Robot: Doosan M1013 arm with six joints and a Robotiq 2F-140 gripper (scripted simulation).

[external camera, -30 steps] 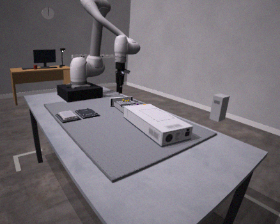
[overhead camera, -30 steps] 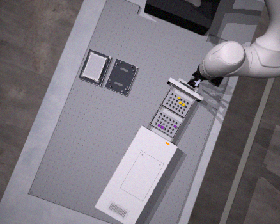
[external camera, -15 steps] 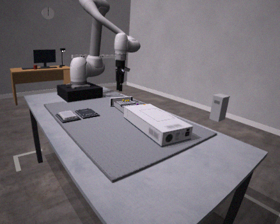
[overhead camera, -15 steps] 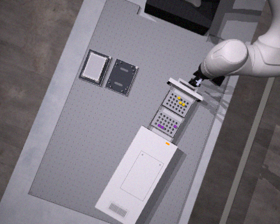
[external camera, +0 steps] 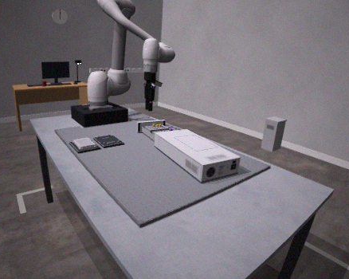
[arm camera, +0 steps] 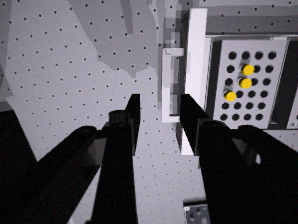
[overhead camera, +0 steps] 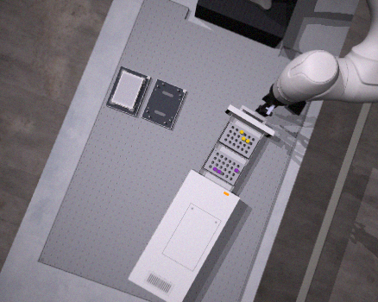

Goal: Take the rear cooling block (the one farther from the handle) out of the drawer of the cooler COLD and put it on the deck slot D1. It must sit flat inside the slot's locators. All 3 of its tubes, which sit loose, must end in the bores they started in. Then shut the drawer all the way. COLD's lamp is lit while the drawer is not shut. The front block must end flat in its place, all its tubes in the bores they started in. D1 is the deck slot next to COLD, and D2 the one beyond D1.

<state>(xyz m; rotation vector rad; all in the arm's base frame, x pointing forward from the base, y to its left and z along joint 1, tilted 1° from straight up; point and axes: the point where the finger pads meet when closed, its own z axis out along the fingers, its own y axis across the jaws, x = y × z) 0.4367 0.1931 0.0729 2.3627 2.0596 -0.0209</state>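
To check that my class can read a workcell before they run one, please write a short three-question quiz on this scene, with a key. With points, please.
1. Multiple choice: what colour are the tubes in the rear cooling block point(overhead camera: 224, 165) point(external camera: 173, 130) point(arm camera: 294, 112)?
A) yellow
B) purple
C) green

2. True or false: deck slot D2 point(overhead camera: 111, 103) point(external camera: 93, 149) is vacant.

3. Fill in the blank: the lamp point(overhead camera: 226, 193) point(external camera: 180, 130) on COLD point(overhead camera: 184, 233) point(external camera: 196, 147) is glowing ____.

Key: 1. B; 2. False; 3. orange

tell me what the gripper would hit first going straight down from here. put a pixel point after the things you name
Probably the drawer handle point(overhead camera: 253, 113) point(arm camera: 166, 90), under one finger of the gripper point(overhead camera: 264, 110) point(external camera: 149, 108) point(arm camera: 160, 97); depth is unclear, so it might narrowly miss.
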